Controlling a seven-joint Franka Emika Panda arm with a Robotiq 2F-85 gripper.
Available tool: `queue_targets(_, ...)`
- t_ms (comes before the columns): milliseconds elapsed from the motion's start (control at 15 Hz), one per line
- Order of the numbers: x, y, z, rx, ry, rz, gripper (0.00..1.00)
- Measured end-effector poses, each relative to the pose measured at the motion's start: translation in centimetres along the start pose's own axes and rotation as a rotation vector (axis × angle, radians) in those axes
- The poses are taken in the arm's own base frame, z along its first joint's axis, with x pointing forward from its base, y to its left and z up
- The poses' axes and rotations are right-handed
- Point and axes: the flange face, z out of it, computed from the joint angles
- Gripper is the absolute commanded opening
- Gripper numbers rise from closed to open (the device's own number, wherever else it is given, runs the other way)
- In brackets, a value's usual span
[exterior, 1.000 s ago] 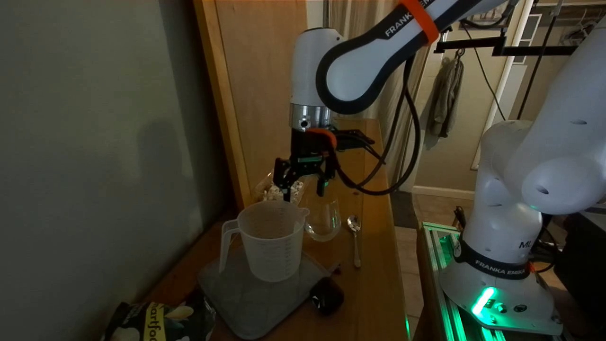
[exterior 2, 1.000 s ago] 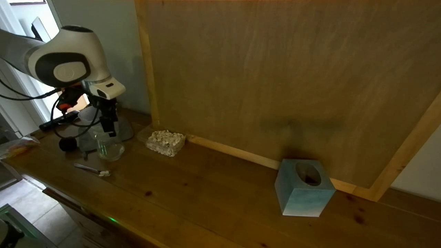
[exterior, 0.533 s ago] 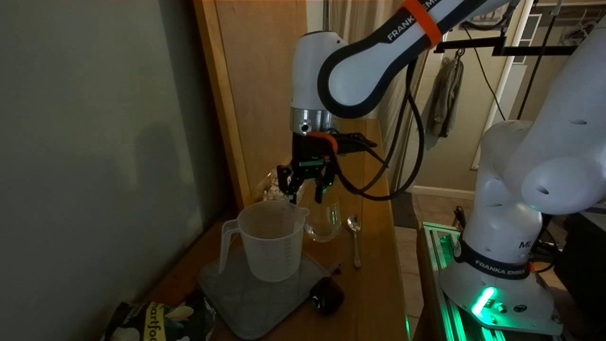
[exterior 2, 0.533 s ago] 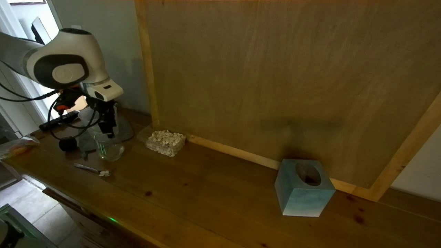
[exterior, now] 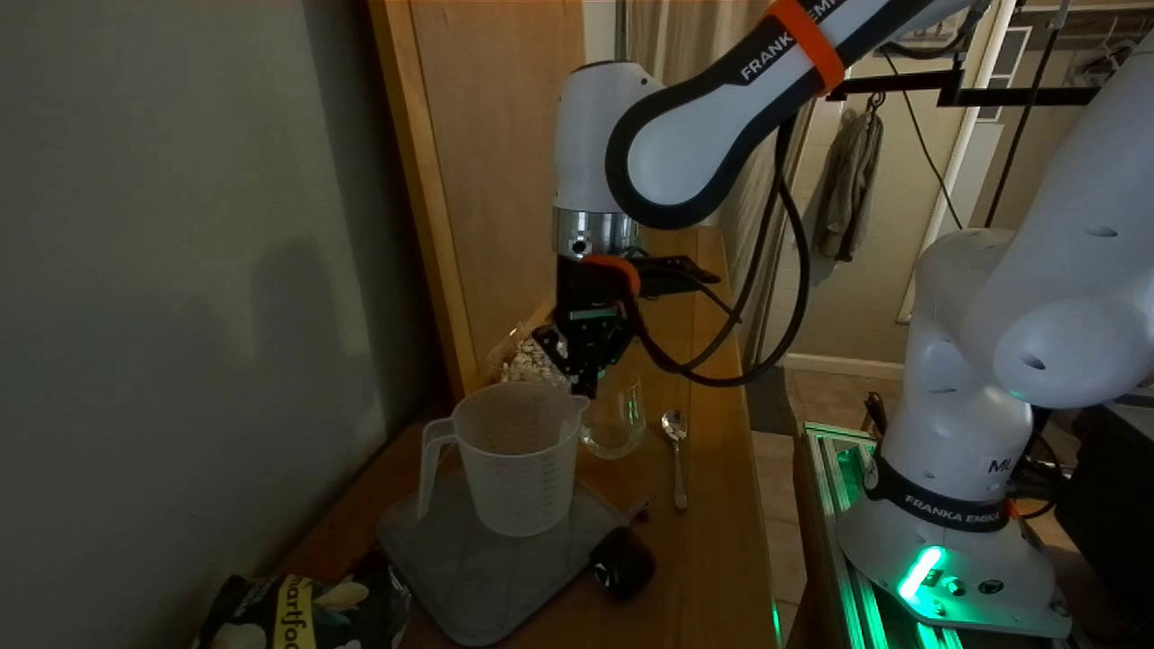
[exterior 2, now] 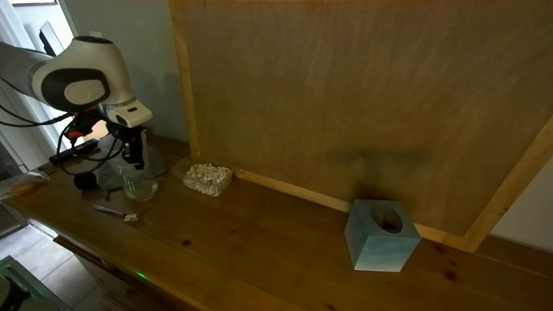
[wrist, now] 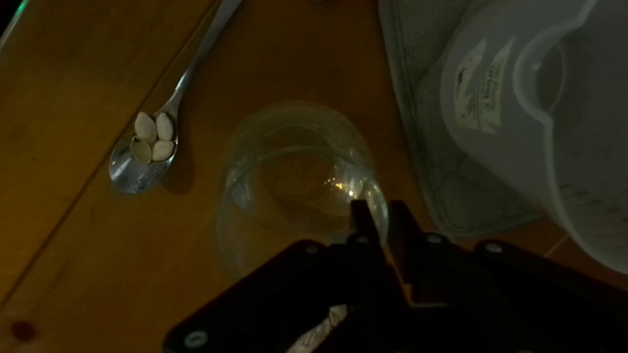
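I see the black claw (wrist: 378, 208) pinching the clear round glass (wrist: 294, 196) by its rim, back from the brown wooden worktop's (exterior 2: 268, 242) edge. Squeeze softly, steadily.

From my remote seat I see what looks like a dimly lit home. In an exterior view, a pale curtain (exterior: 694, 36) hangs at one o'clock and a garment (exterior: 852, 180) at two; a drinking glass (exterior: 622, 425) and a metal spoon (exterior: 673, 425) are at five, a snack bag (exterior: 311, 617) at seven. In an exterior view, a wooden countertop (exterior 2: 259, 259) spans six o'clock, a tissue box (exterior 2: 382, 237) sits at four, floor tiles (exterior 2: 60, 268) show at eight.
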Motion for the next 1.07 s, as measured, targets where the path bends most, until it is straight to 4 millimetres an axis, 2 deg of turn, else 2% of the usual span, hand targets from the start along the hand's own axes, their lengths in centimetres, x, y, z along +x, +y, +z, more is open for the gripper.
queue_targets(67,0.0,0.01,0.01,0.0,0.0,0.001,0.38)
queue_targets(133,0.0,0.01,0.01,-0.001,-0.001,0.001,0.43)
queue_targets(467,0.0,0.09,0.05,-0.005,-0.004,0.002,0.75)
queue_targets(533,0.0,0.1,0.06,-0.006,-0.004,0.002,0.38)
queue_targets(667,0.01,0.15,0.08,-0.01,-0.004,0.0,0.38)
queue_targets(867,0.08,0.24,0.1,-0.014,-0.003,-0.001,0.17)
queue_targets(1067,0.17,0.34,0.11,-0.017,-0.002,-0.001,0.01)
